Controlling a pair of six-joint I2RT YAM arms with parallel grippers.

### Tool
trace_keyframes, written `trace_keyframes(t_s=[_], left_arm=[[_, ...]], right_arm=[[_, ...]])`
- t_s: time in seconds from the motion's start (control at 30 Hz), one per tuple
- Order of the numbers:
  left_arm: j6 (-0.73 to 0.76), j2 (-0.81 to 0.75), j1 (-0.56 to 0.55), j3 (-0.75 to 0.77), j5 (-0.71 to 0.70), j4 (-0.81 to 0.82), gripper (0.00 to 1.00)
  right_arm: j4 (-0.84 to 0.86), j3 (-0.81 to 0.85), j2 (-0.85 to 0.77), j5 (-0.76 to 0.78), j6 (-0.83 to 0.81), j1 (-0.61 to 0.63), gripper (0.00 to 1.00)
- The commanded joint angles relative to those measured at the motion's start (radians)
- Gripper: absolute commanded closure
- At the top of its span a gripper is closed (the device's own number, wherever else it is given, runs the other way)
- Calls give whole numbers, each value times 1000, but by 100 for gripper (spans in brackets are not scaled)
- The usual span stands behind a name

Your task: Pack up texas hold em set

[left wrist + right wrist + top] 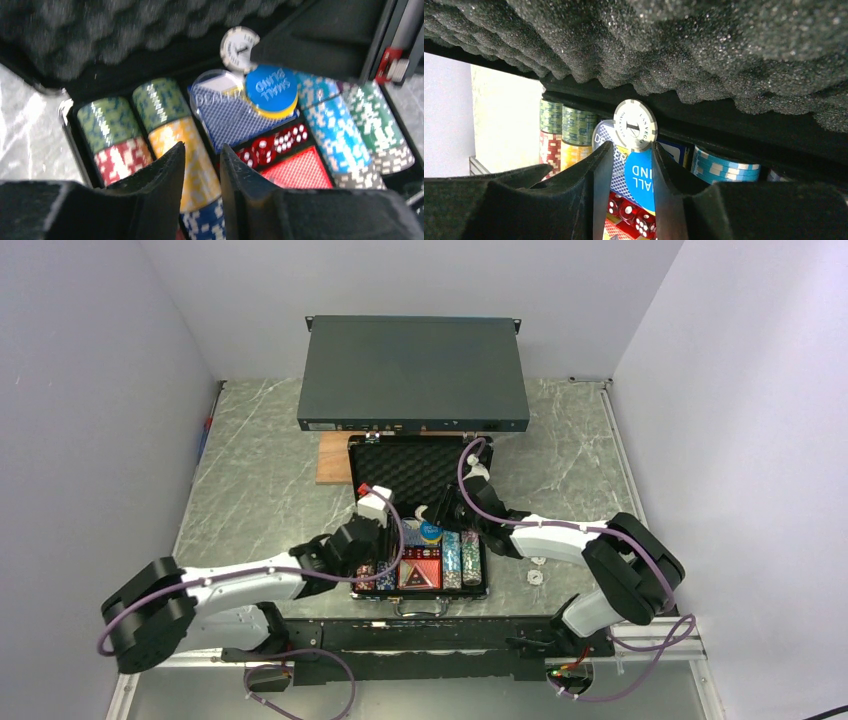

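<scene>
The black briefcase [420,593] lies open mid-table, its foam lid [405,465] leaning back. Inside are poker chip rows [185,145], a blue card deck [227,120], a red deck [300,171], red dice [272,145] and a blue "small blind" disc [271,87]. My right gripper [633,145] is shut on a white poker chip [635,125], held on edge above the blue disc [640,175] just under the lid foam. My left gripper [202,146] hovers over the yellow and blue chip row, jaws narrowly apart with nothing between them.
A large dark grey rack box [413,372] stands behind the case, propping the lid. A wooden board [330,458] lies under its left front corner. Two small white chips [536,575] rest on the marble table right of the case. Walls close in on both sides.
</scene>
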Motion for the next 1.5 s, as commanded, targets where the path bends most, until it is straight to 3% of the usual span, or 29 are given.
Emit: trace_keyframes(t_s=[0.0,0.5,0.73,1.17,1.47], left_arm=[[102,104,24,100,-3,185,66],[136,391,102,236,122,262,86],[126,450,114,262,158,268,87],[84,482,116,257,192,281,87],[68,476,120,274,194,267,81]], right_arm=[[43,7,8,12,6,-9,64],[73,-19,4,-60,2,-50,66],[81,-13,24,-75,5,-57,68],[-112,1,-64,76,-26,-55,68],[-64,31,7,27,-1,-62,65]])
